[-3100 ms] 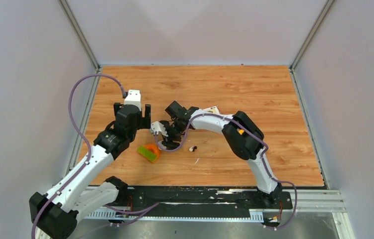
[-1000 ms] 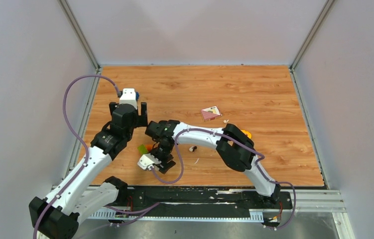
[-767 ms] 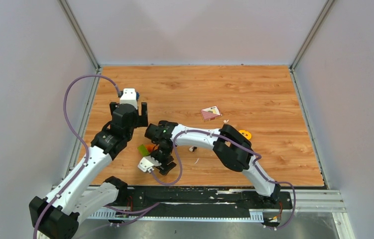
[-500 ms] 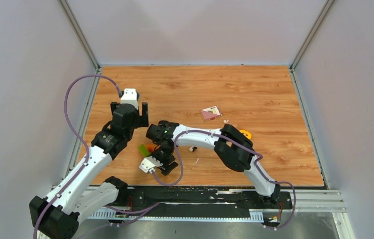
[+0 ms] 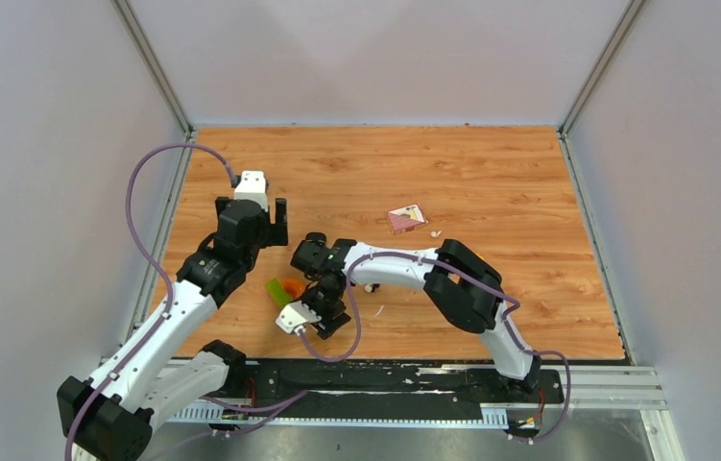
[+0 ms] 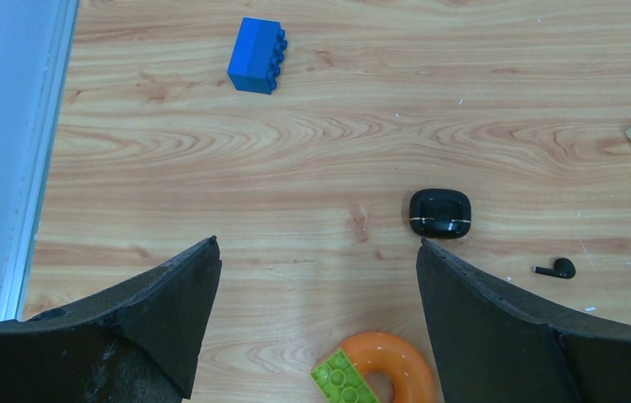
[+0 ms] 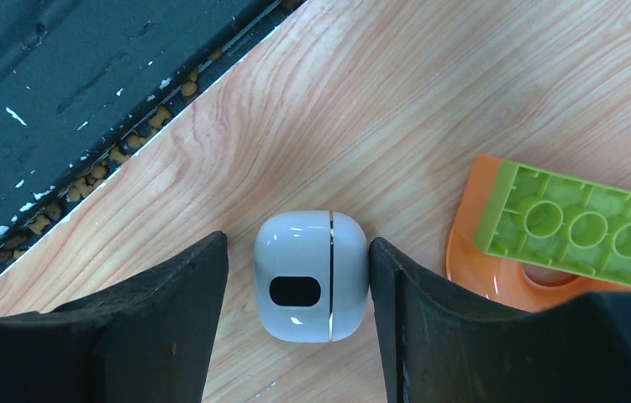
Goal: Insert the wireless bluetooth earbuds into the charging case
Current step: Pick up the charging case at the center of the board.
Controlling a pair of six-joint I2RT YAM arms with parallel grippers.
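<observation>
Earbud [image 6: 557,269], black and not the only one we see, lies on the worktop [image 6: 211,168] ahead and right of the left tool [image 6: 316,242], near a shut black case [image 6: 439,214]. That tool hangs spread wide, holding nothing. The right tool [image 7: 297,238] is spread astride a shut pale grey case [image 7: 310,275]: one finger touches its side, the other stands clear. We cannot tell which case is the charger.

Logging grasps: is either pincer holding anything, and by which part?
Nothing held. The right pincer straddles the white case on the table, touching at most one side, a gap at the other. The left pincer hangs open, empty.
</observation>
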